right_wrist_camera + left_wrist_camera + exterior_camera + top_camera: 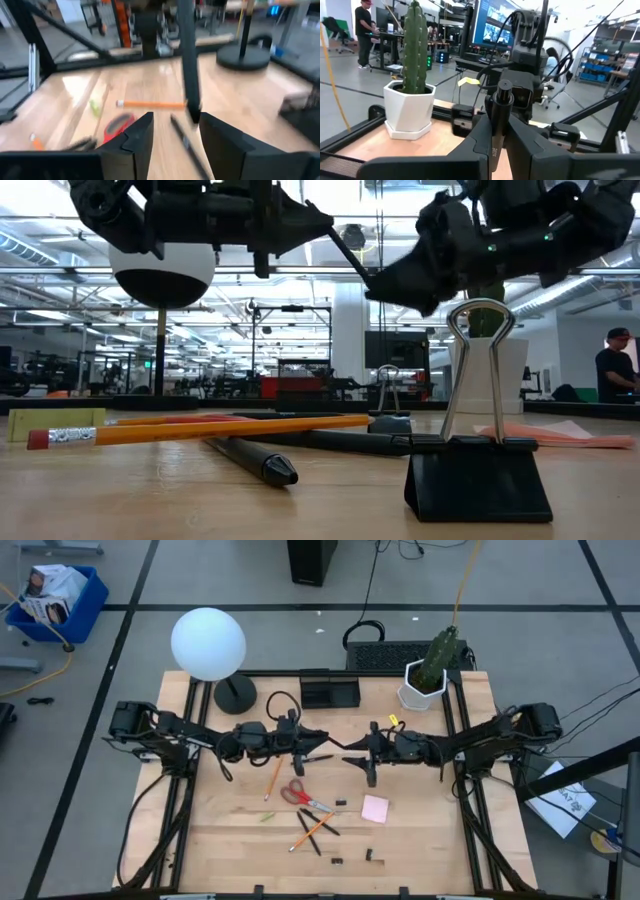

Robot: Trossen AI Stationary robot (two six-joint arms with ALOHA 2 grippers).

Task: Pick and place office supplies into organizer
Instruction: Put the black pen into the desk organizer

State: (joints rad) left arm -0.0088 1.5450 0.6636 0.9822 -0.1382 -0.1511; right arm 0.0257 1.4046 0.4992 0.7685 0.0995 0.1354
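Desk (420,840) mid-air: left claw (318,743) clenched on black pen (333,743); right claw (358,758) released, fingers apart beside pen tip; organizer (329,693) at far edge btwn lamp base (234,694) & cactus pot (421,686); scissors (303,796), pencils, pink pad (375,808) below (no legible writing).

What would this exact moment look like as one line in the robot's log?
left tool: shut on black pen, mid-air | right tool: open, facing pen tip | organizer: no pen added | scissors, pencils on table

Bright, even overhead light fills the room, while the pale wooden table (150,85) shows glare and motion blur.
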